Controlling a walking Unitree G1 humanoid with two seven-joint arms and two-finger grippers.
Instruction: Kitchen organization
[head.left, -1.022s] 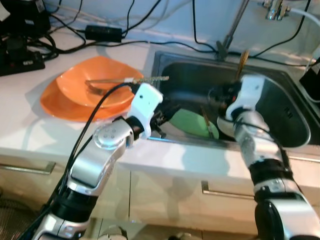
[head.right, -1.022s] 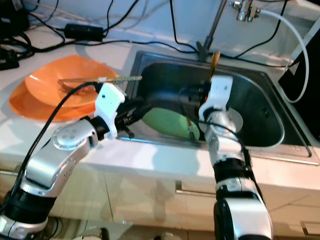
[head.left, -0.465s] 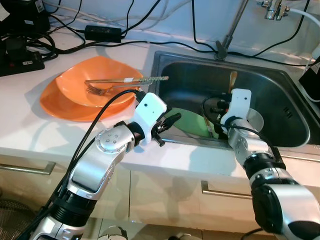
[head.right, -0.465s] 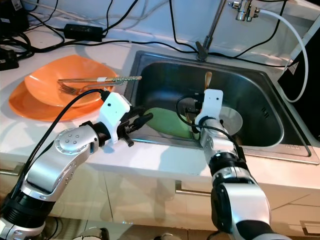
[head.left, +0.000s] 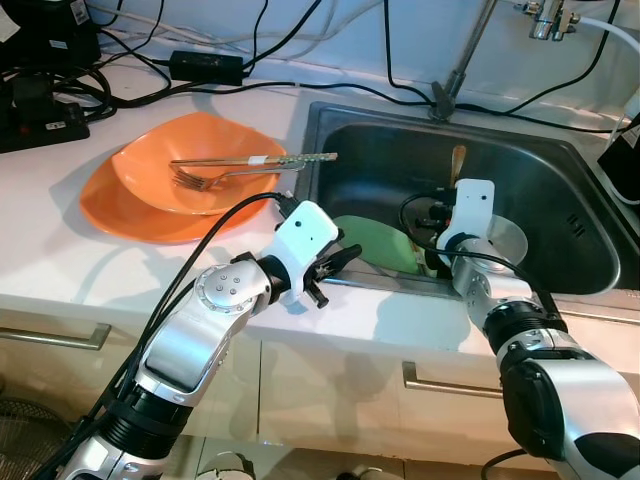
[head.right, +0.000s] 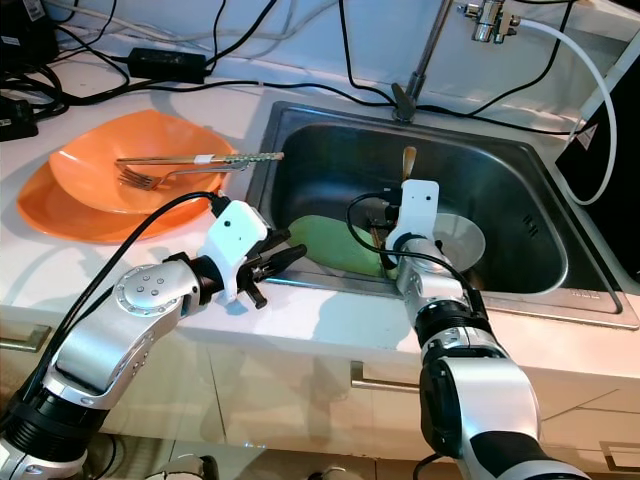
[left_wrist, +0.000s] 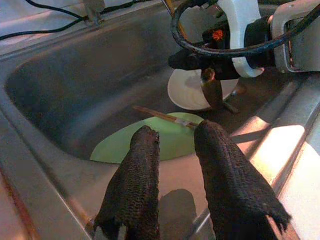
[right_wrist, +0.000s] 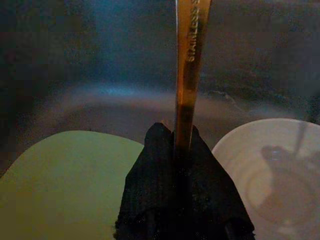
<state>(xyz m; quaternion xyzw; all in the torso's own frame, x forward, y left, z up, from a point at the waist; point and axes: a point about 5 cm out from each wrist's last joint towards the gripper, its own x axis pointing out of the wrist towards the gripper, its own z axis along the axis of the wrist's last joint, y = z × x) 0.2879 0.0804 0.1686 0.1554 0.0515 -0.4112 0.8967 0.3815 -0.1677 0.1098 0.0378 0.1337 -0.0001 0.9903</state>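
Utensil (right_wrist: 191, 60) in right tool (right_wrist: 172, 145), mid-sink (head.left: 560, 180)

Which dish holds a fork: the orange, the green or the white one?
The orange dish on the counter; the fork rests in it. The green plate and white dish lie in the sink.

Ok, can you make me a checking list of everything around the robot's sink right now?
Surface: white counter with a steel sink set in it.
Job's things: green plate and white bowl in the sink, a chopstick lying across the plate; orange plates on the counter holding a fork and chopsticks.
Clutter: black power strip and adapter on the counter, behind the orange plates.
Grippers: left gripper open, at the sink's front edge; right gripper in the sink, shut on a golden utensil handle.
Cables: black cables behind the plates and sink.
Surroundings: faucet above; cabinet drawers below.
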